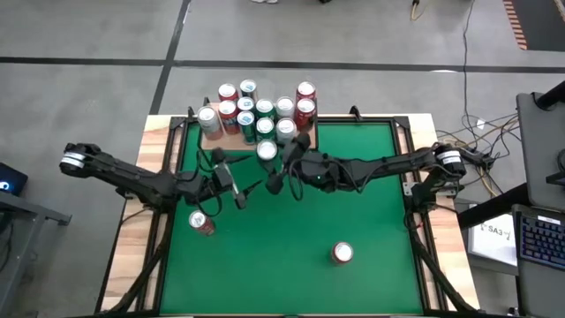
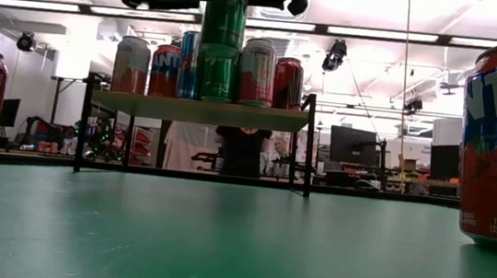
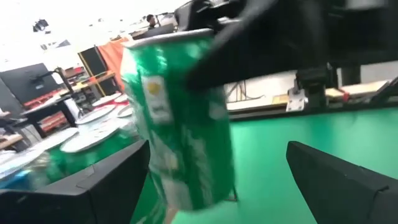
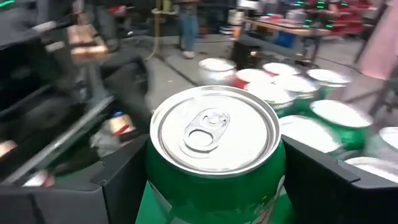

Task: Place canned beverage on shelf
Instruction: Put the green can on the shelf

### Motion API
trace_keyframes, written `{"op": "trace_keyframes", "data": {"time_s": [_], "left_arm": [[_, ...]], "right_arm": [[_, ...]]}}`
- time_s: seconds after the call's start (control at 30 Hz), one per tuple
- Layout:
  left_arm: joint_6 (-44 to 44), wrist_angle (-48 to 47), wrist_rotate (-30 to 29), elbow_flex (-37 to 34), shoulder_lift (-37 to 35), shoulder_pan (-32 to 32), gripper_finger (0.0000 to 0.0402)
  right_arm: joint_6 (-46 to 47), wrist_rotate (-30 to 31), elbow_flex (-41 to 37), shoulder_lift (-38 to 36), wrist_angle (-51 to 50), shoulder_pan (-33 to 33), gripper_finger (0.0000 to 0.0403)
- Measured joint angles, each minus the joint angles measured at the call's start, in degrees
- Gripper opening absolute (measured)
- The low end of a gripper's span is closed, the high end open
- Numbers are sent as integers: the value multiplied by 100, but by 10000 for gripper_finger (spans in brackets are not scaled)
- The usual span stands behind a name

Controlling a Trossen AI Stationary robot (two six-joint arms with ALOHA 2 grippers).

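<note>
Your right gripper (image 1: 275, 168) held a green can (image 4: 214, 155) upright by its sides, a finger (image 4: 121, 180) pressed to each flank, its silver top and pull tab facing that arm's wrist camera. From table height the can (image 2: 225, 16) hung above the row of cans (image 2: 210, 66) already standing on the shelf (image 2: 198, 109), roughly over the green one in the middle, clear of the desk (image 2: 237, 249). Seen from above, it sat at the shelf's front edge, just ahead of the cluster of red, green and silver cans.

Your left gripper (image 1: 231, 187) stood wide apart and empty just beside the can, its fingertips drawn back short of it.

Two red cans remained on the green desk: one (image 1: 202, 223) near the left arm, one (image 1: 342, 253) toward the front right.
</note>
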Motion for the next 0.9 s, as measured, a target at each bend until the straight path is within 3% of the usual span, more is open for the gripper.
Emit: {"op": "trace_keyframes", "data": {"time_s": [0.27, 0.37, 0.5, 0.67, 0.9], "left_arm": [[151, -1364, -119, -28, -865, 2, 361], [147, -1593, 394, -194, -1145, 7, 353], [69, -1242, 1121, -545, -1299, 2, 325], [-135, -653, 1026, -902, -1230, 9, 274], [-430, 511, 918, -1342, -795, 7, 189]], "right_arm": [[752, -72, 4, 11, -112, -59, 299], [896, -21, 26, 136, 7, -64, 299], [967, 77, 174, 506, 35, -68, 299], [1119, 508, 563, 903, -64, -55, 299], [1661, 1011, 1046, 1126, -1055, -64, 299]]}}
